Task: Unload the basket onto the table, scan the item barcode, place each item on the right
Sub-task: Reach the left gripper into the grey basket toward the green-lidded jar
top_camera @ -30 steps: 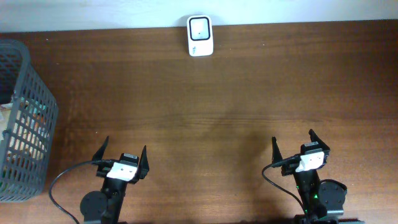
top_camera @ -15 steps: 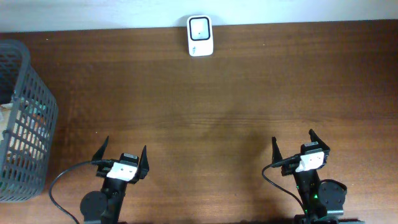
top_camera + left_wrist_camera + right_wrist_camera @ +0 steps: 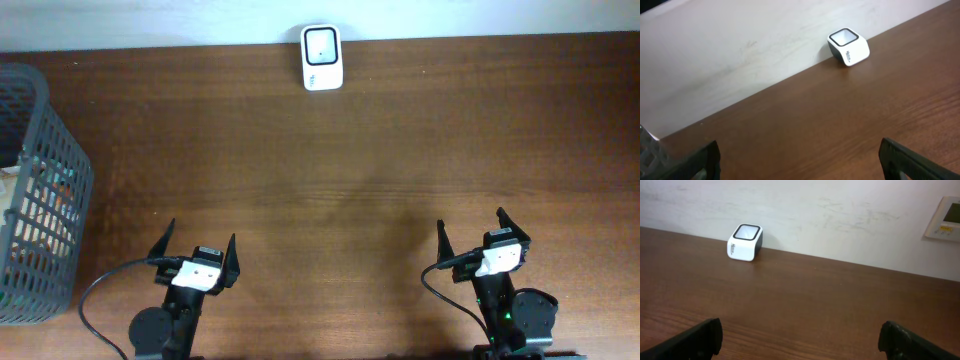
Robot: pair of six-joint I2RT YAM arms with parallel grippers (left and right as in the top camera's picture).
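**Pincers wide apart: left pincer (image 3: pixel 200 236) and right pincer (image 3: pixel 470 222) both empty at the near edge**

Each pincer sat low at the near side of the brown table (image 3: pixel 350 170), the left pincer to the left and the right pincer to the right, well apart from each other. Both had their black fingers spread fully and nothing lay between them. A black cable (image 3: pixel 95 295) curled away from the left arm. Along the left edge stood a grey mesh basket (image 3: pixel 78 175), and through its wall pale and orange items (image 3: pixel 45 205) showed dimly; what they were could not be told. Bare wood filled the middle. At the far edge, near the centre, the white barcode scanner (image 3: pixel 322 58) rested against the pale wall (image 3: pixel 150 20), its dark-rimmed window facing up. The right wrist view caught a beige wall panel (image 3: pixel 946 217) at far right.
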